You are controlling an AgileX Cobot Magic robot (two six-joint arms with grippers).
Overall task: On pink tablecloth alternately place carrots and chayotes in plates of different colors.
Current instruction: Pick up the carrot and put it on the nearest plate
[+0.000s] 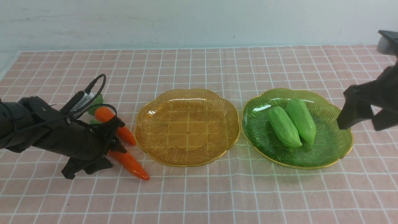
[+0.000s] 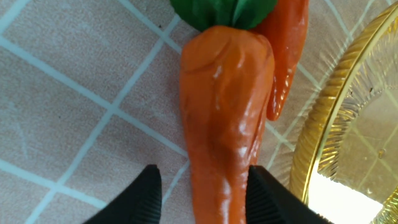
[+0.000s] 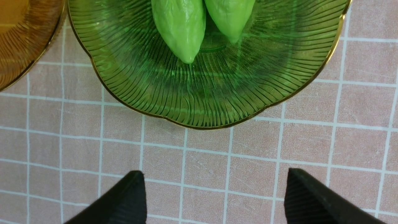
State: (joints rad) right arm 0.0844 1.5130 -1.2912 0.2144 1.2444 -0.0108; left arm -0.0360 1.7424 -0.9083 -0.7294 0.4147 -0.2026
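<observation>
- Black left gripper (image 2: 203, 186) over the nearer carrot, jaws apart, one finger on each side of the body; grip not closed, finger contact unclear
- Glossy orange tapered plastic carrot (image 1: 132, 166) lies on dusty-pink gridded fabric tablecloth (image 1: 199, 199), below left gripper; long axis slants from far left to tip near right, body running lengthwise between fingers
- Second orange carrot (image 1: 126, 135) just beyond, tip close to amber ribbed scalloped plastic plate (image 1: 188, 130); plate sits right of both, bare inside
- Left arm clearly nearer; next likely close across width, lift, carry right to amber plate; neighbouring carrot could get nudged
- Two light-green oblong chayotes (image 1: 292, 123) already in green ribbed gold-rimmed plate (image 1: 329, 152)
- Black right gripper (image 3: 214, 183) apart, nothing between fingers
</observation>
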